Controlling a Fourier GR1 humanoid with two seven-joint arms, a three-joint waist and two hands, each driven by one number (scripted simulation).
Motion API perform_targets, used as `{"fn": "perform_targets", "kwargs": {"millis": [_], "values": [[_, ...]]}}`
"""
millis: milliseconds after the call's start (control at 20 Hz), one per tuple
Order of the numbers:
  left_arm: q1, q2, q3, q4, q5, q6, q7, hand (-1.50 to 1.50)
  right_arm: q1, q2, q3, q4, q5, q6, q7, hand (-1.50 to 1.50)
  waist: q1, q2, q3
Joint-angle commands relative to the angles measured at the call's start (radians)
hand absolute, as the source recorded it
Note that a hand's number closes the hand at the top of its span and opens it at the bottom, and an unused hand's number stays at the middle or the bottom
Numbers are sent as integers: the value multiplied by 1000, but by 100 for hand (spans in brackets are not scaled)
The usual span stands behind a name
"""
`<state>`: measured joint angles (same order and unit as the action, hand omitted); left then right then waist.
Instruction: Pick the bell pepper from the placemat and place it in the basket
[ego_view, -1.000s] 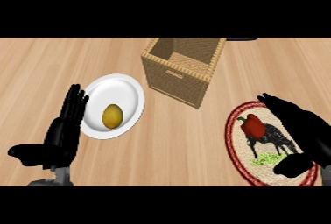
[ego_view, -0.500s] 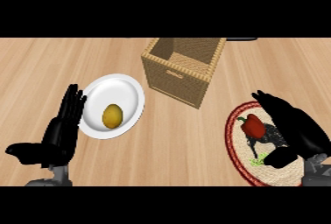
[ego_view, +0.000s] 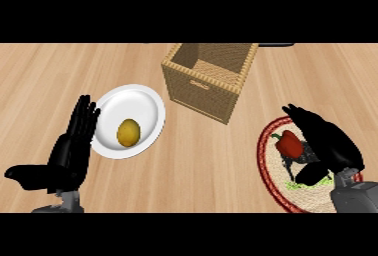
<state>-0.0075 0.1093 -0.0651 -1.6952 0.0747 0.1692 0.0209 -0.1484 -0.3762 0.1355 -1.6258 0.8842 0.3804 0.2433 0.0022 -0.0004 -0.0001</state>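
Presently the right hand (ego_view: 325, 145) sat at lower right, fingers bunched together beside the pepper (ego_view: 289, 144) but not closed on it; the pepper lay on the placemat (ego_view: 267, 150), presumably about to be grasped. The basket (ego_view: 210, 80) stood top centre, open side up to receive it. The left hand (ego_view: 70, 150) rested open at lower left beside the plate (ego_view: 140, 107).
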Motion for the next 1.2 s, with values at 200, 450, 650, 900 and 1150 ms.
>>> {"fn": "perform_targets", "kwargs": {"millis": [200,450,650,900,1150], "values": [[-85,-5,67,123,-1,-28,-42,0,-49,18,-40,159,55,-18,-84,-150,-2,1,0],[-44,-20,49,23,-17,-24,22,0,-97,64,-42,189,90,12,-70,-150,1,1,0],[7,-1,60,-45,8,-62,45,0,12,87,-16,126,124,-35,-85,-150,0,-1,0],[-28,-16,61,3,-21,-64,28,0,1,83,-53,230,149,-89,-159,-150,-1,0,0],[-67,-29,103,114,-18,-68,-50,0,-52,106,-79,279,154,-79,-153,-150,-2,1,0]]}}
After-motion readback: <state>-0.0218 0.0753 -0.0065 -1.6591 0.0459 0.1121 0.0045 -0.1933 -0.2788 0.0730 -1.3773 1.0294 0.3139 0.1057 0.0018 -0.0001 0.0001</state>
